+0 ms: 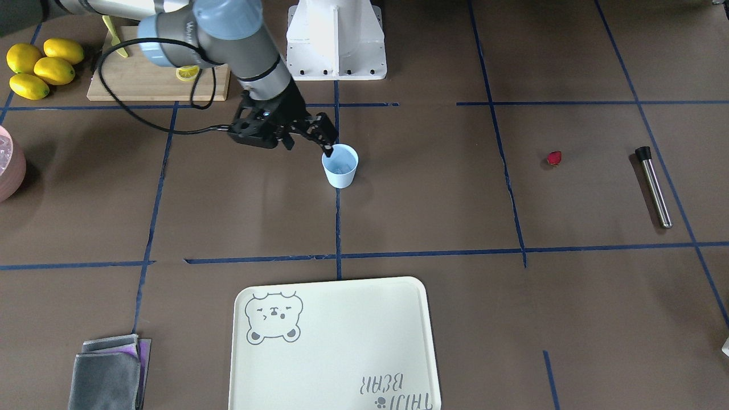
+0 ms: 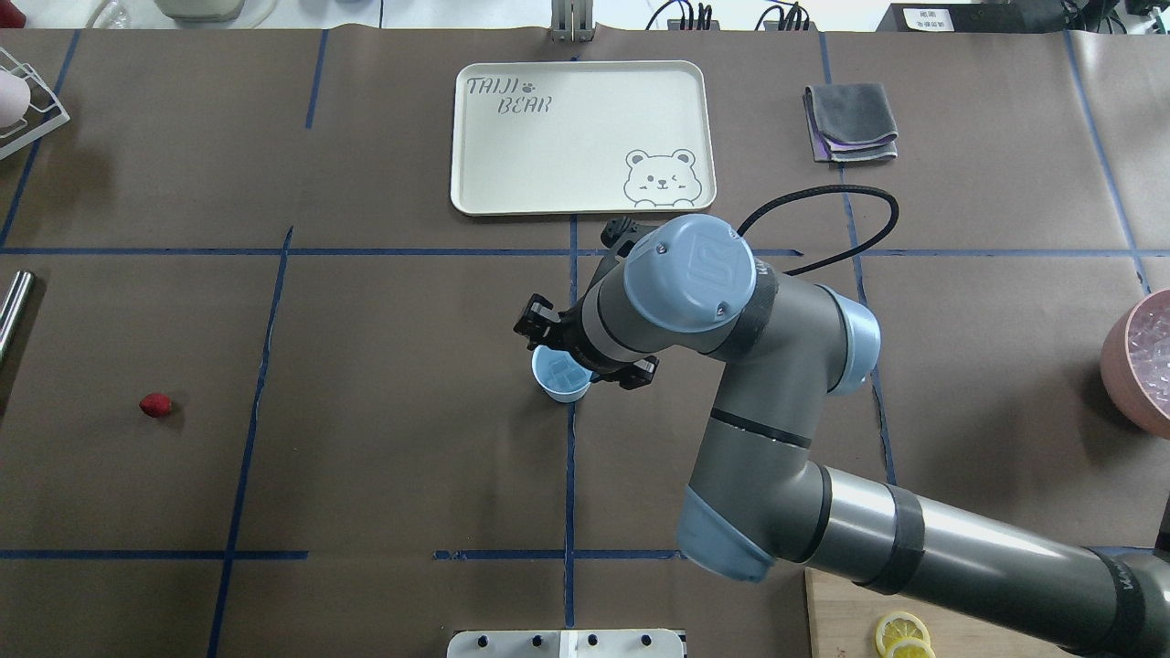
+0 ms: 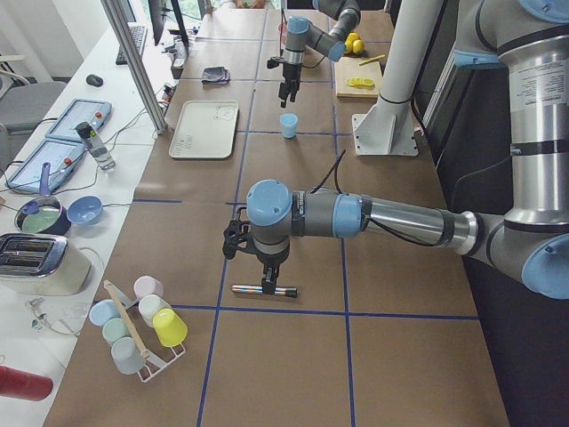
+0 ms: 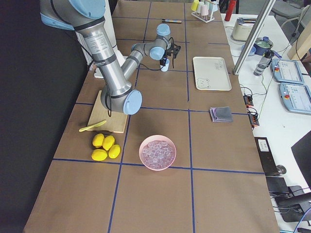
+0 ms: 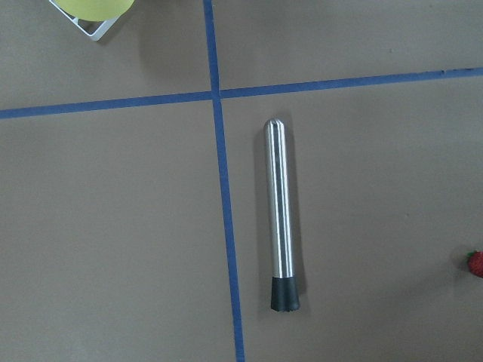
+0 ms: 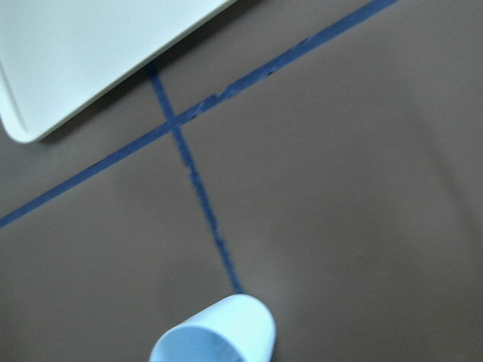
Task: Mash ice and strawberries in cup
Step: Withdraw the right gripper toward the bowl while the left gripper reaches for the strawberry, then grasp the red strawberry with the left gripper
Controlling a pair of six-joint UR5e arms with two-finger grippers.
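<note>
The pale-blue cup stands upright mid-table on a blue tape line, also seen in the overhead view. Faint whitish ice seems to lie inside it. My right gripper hangs open just above the cup, one fingertip at its rim. More ice fills a pink bowl. The strawberry lies alone on the table, far from the cup. My left gripper hovers over a steel muddler. It is open.
A cream bear tray lies at the operators' side, with a folded grey cloth beside it. Lemons and a wooden board sit near the robot base. A rack of cups stands past the muddler.
</note>
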